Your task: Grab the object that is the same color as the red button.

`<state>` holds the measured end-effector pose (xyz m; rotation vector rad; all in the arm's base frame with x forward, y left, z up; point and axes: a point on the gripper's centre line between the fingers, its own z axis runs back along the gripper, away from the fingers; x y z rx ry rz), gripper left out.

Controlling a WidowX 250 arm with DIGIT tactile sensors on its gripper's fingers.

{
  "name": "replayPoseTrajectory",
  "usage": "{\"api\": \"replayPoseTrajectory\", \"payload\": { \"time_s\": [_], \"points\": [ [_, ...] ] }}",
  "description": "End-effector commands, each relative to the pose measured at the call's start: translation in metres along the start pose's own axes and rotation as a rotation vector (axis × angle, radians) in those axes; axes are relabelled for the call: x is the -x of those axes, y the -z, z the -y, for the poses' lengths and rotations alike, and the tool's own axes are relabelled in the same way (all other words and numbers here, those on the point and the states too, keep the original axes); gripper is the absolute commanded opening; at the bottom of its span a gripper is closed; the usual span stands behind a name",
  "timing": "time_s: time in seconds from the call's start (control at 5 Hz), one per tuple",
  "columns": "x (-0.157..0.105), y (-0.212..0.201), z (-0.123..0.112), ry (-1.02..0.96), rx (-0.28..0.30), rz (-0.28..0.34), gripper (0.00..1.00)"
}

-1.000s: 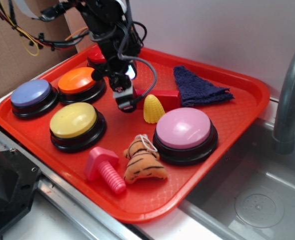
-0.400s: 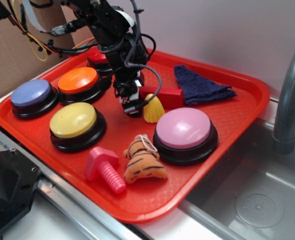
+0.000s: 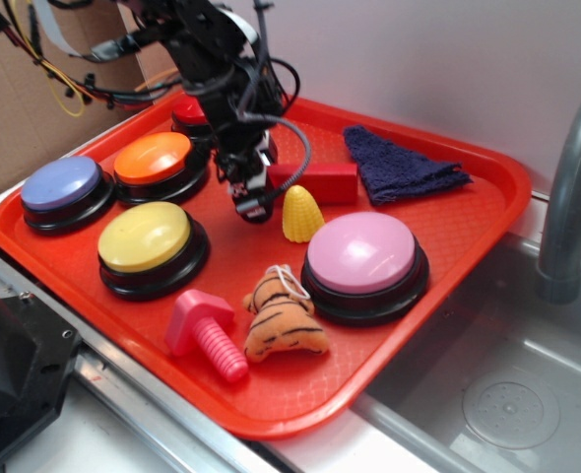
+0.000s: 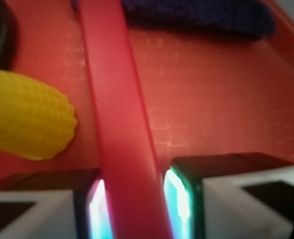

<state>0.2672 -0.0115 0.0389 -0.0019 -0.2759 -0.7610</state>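
Note:
The long red block (image 3: 315, 181) sits between the yellow corn toy and the blue cloth on the red tray (image 3: 468, 232). My gripper (image 3: 256, 197) is at the block's left end. In the wrist view the block (image 4: 119, 124) runs straight between my fingers, and my gripper (image 4: 132, 201) is shut on it, with both pads pressed against its sides. The dark-red button (image 3: 189, 112) sits at the tray's back left, mostly hidden behind my arm.
The tray also holds a yellow corn toy (image 3: 301, 214), a blue cloth (image 3: 404, 168), a pink button (image 3: 363, 258), orange (image 3: 153, 160), purple (image 3: 64, 187) and yellow (image 3: 146, 241) buttons, a pink bolt (image 3: 207, 337) and a plush tiger (image 3: 281, 315). A sink with a grey faucet (image 3: 571, 187) lies to the right.
My gripper moved right and down onto the block's left end, then drew back a little up and left. The block has shifted slightly up and left with it.

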Motion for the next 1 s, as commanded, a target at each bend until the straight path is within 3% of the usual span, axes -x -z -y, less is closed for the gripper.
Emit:
{"api": "replayPoseTrajectory", "payload": {
  "time_s": [0.0, 0.2, 0.8],
  "points": [
    [-0.005, -0.078, -0.012, -0.301, -0.129, -0.054, 0.0],
    [0.003, -0.105, -0.023, -0.502, -0.153, -0.162, 0.0],
    [0.023, -0.133, -0.027, -0.784, -0.253, -0.189, 0.0]
  ]
}}
